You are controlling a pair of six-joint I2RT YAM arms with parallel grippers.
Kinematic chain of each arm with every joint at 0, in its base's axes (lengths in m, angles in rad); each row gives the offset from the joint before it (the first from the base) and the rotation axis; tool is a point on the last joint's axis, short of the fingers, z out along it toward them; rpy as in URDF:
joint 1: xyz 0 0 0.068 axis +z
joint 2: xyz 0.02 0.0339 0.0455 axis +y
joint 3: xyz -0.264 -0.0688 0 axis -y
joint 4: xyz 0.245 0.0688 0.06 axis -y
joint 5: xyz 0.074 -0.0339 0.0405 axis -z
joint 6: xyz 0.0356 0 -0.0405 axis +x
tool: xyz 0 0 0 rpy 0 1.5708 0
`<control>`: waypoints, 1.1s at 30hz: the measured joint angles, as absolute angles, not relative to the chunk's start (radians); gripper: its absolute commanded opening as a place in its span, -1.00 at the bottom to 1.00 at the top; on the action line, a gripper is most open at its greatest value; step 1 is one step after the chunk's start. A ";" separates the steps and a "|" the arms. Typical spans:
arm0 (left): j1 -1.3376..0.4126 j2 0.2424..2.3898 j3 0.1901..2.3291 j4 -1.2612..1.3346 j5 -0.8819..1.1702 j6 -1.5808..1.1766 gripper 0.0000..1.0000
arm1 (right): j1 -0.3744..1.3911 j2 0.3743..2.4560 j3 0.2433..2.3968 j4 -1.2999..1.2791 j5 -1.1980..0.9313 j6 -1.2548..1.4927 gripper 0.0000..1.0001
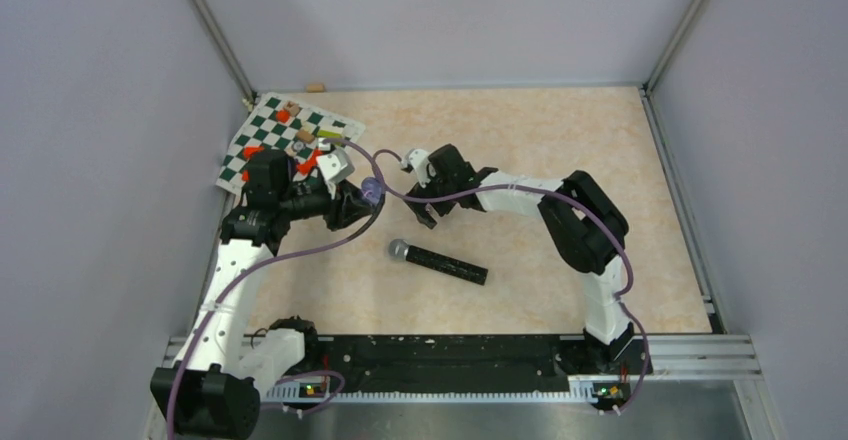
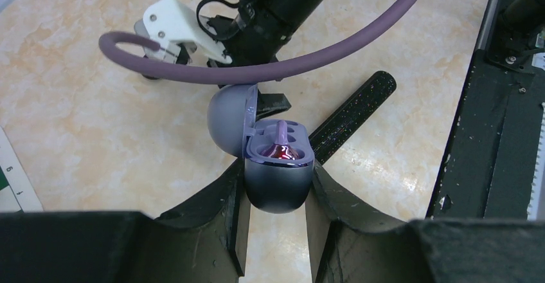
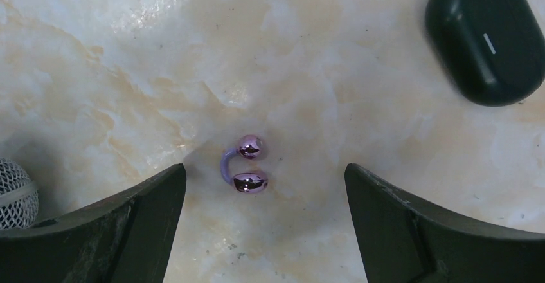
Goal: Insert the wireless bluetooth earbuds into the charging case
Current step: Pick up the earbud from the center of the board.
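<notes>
Beige marbled tabletop (image 3: pixel 96 51), lilac walls round it. Nearest the bases lies the microphone (image 1: pixel 438 261), not my concern.

Just beyond it the right gripper (image 1: pixel 425 200) hangs w/ jaws spread wide, nothing in them. Its wrist cam puts the loose purple earbud (image 3: pixel 249 181) on the table betw the fingers, a touch toward 9 o'clock of centre. The bud's two shiny balls line up 12–6, lilac arc bulging to 9. The jaws close 9–3, so I reckon a straight drop and a pinch across the arc, no wrist turn. R arm is plainly the nearer one. A black case (image 3: pixel 488 42), shut, sits at 2 o'clock, well apart.

At 9 o'clock of that gripper, the left gripper (image 2: pixel 277 206) is clamped on the purple charging case (image 2: pixel 276 190). Lid's open, one seated earbud (image 2: pixel 281 149) inside, far socket looks free.

Overhead cam hides the loose bud under the R arm; only the wrist cams show bud and sockets. Farthest, at 11, a checkered mat (image 1: pixel 285 135).
</notes>
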State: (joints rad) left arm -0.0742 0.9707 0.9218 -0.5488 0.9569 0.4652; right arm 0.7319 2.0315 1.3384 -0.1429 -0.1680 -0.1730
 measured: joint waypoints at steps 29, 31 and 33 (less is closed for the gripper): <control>-0.052 0.966 0.911 -0.548 1.021 0.466 -1.00 | 0.675 2.001 1.309 -0.120 0.013 -0.261 0.83; -0.051 0.966 0.910 -0.548 1.024 0.466 -1.00 | 0.648 1.995 1.301 -0.121 0.005 -0.261 0.83; -0.049 0.966 0.908 -0.546 1.028 0.465 -1.00 | 0.621 1.994 1.300 -0.120 0.002 -0.260 0.82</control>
State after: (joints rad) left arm -0.0494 0.9657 0.9077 -0.5465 1.0279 0.4652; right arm 0.6209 1.9942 1.3003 -0.1196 0.0025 -0.2600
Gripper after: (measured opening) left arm 0.376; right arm 0.916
